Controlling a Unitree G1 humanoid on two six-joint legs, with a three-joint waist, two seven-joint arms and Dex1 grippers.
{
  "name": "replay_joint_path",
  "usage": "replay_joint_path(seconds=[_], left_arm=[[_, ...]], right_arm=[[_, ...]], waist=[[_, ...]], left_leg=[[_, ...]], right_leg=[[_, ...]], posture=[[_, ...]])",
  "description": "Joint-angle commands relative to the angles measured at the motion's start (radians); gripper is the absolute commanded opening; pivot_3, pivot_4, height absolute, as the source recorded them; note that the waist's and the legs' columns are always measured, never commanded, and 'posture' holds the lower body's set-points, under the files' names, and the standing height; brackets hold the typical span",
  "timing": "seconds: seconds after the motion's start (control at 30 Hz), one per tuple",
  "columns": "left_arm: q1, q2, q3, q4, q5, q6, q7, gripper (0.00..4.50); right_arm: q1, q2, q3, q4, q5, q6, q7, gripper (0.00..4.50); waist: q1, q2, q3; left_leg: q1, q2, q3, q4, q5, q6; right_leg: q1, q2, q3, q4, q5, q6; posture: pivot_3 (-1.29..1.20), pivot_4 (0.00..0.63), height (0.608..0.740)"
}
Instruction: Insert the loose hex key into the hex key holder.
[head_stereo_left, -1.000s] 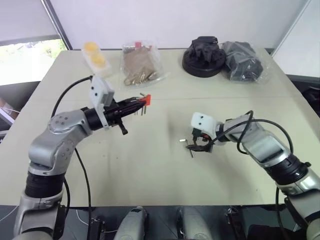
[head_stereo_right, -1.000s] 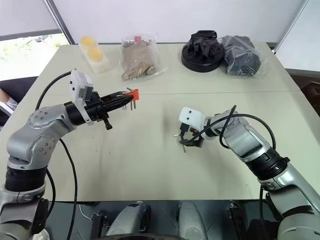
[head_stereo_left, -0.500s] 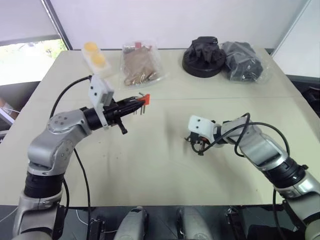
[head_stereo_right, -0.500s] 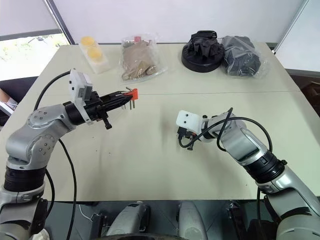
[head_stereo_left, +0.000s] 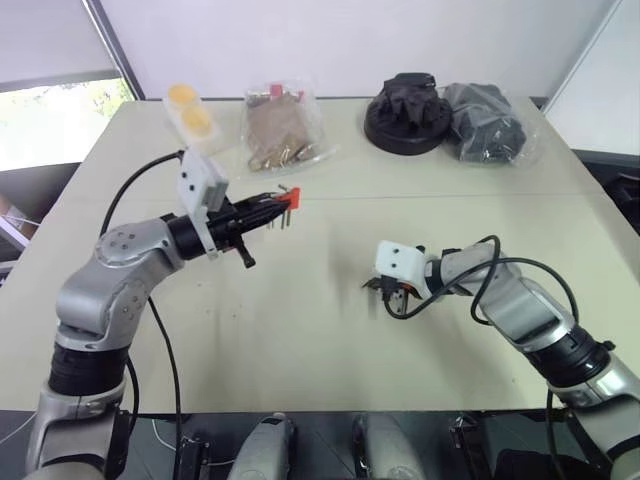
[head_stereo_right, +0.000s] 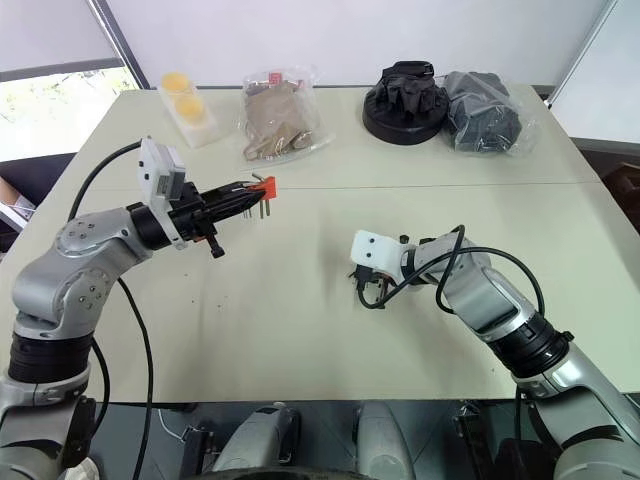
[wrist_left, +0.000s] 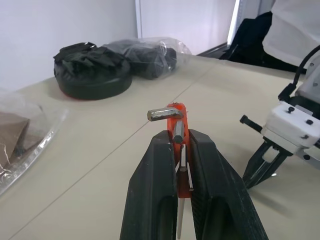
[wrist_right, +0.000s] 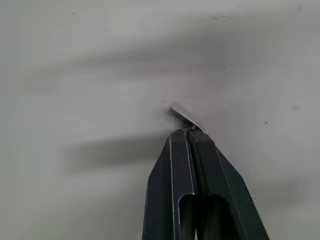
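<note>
Loose hex key (wrist_right: 181, 118) lies on the bench (head_stereo_left: 300, 330), its end at the tips of the closed fingers of the right end effector (wrist_right: 190, 134), which angles down from a low, bent arm. Pickup is the step in hand; next it likely must lift and carry it toward the hex key holder (wrist_left: 176, 117), clamped in the left end effector (wrist_left: 181, 150) and held level above the bench.

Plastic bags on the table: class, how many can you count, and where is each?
2. One clear bag holding brown items lies at the far side beside the yellow cups; another bag of dark stuff lies far right, beside the black round object.
</note>
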Motion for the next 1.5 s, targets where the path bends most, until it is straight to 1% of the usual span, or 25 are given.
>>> replay_joint_path(seconds=[0.03,0.07,0.17,0.3,0.47,0.67,0.9,1.03,1.2,1.23,1.33,1.5], left_arm=[[-0.015,0.002,0.003,-0.023,0.004,-0.016,-0.002,0.0],[-0.014,0.002,0.003,-0.023,0.004,-0.016,-0.003,0.0],[-0.013,0.001,0.002,-0.023,0.005,-0.018,-0.004,0.0],[-0.012,0.002,0.002,-0.026,0.006,-0.017,-0.004,0.0],[-0.01,0.002,0.001,-0.027,0.007,-0.02,-0.005,0.0],[-0.01,-0.001,-0.005,-0.029,0.011,-0.024,-0.004,0.0],[-0.011,-0.006,-0.009,-0.025,0.018,-0.028,-0.009,0.0],[-0.013,-0.006,-0.005,-0.022,0.021,-0.028,-0.01,0.0],[-0.011,-0.004,-0.002,-0.021,0.024,-0.029,-0.009,0.0],[-0.011,-0.004,-0.002,-0.022,0.025,-0.029,-0.008,0.0],[-0.009,-0.004,-0.001,-0.024,0.025,-0.03,-0.006,0.0],[-0.01,-0.005,0.0,-0.026,0.026,-0.03,-0.001,0.0]], right_arm=[[0.001,-0.006,-0.018,-0.011,-0.027,-0.042,0.001,0.81],[-0.004,0.002,-0.019,-0.003,-0.034,-0.04,-0.006,1.26],[-0.017,0.019,-0.024,0.02,-0.04,-0.034,-0.006,1.26],[-0.028,0.022,-0.03,0.042,-0.05,-0.047,-0.003,1.26],[-0.036,0.021,-0.048,0.048,-0.035,-0.019,0.011,1.26],[-0.049,0.037,-0.071,0.074,-0.028,0.092,-0.005,1.26],[-0.045,0.06,-0.072,0.05,-0.013,0.197,-0.009,1.26],[-0.033,0.065,-0.063,-0.011,0.005,0.243,0.0,1.26],[-0.034,0.075,-0.055,-0.037,0.015,0.267,-0.005,1.26],[-0.036,0.079,-0.052,-0.03,0.014,0.266,-0.009,1.02],[-0.045,0.092,-0.046,-0.01,0.009,0.26,-0.023,0.06],[-0.052,0.099,-0.035,0.007,0.002,0.248,-0.034,0.06]], waist=[[0.0,0.0,0.0],[-0.001,0.0,0.0],[-0.001,0.0,0.0],[0.0,0.0,0.0],[0.001,0.0,0.0],[0.001,0.0,0.0],[0.001,0.0,0.0],[0.002,0.0,0.0],[-0.001,0.0,0.0],[-0.001,0.0,0.0],[-0.002,0.0,0.0],[-0.001,0.0,0.0]], left_leg=[[0.0,0.0,0.0,0.0,0.0,0.0],[0.0,0.0,0.0,0.0,0.0,0.0],[0.0,0.0,0.0,0.0,0.0,0.0],[0.0,0.0,0.0,0.0,0.0,0.0],[0.0,0.0,0.0,0.0,0.0,0.0],[0.0,0.0,0.0,0.0,0.0,0.0],[0.0,0.0,0.0,0.0,0.0,0.0],[0.0,0.0,0.0,0.0,0.0,0.0],[0.0,0.0,0.0,0.0,0.0,0.0],[0.0,0.0,0.0,0.0,0.0,0.0],[0.0,0.0,0.0,0.0,0.0,0.0],[0.0,0.0,0.0,0.0,0.0,0.0]], right_leg=[[0.0,0.0,0.0,0.0,0.0,0.0],[0.0,0.0,0.0,0.0,0.0,0.0],[0.0,0.0,0.0,0.0,0.0,0.0],[0.0,0.0,0.0,0.0,0.0,0.0],[0.0,0.0,0.0,0.0,0.0,0.0],[0.0,0.0,0.0,0.0,0.0,0.0],[0.0,0.0,0.0,0.0,0.0,0.0],[0.0,0.0,0.0,0.0,0.0,0.0],[0.0,0.0,0.0,0.0,0.0,0.0],[0.0,0.0,0.0,0.0,0.0,0.0],[0.0,0.0,0.0,0.0,0.0,0.0],[0.0,0.0,0.0,0.0,0.0,0.0]], posture=[[0.0,0.15,0.74],[0.0,0.15,0.74],[0.0,0.15,0.74],[0.0,0.15,0.74],[0.0,0.15,0.74],[0.0,0.15,0.74],[0.0,0.15,0.74],[0.0,0.15,0.74],[0.0,0.15,0.74],[0.0,0.15,0.74],[0.0,0.15,0.74],[0.0,0.15,0.74]])
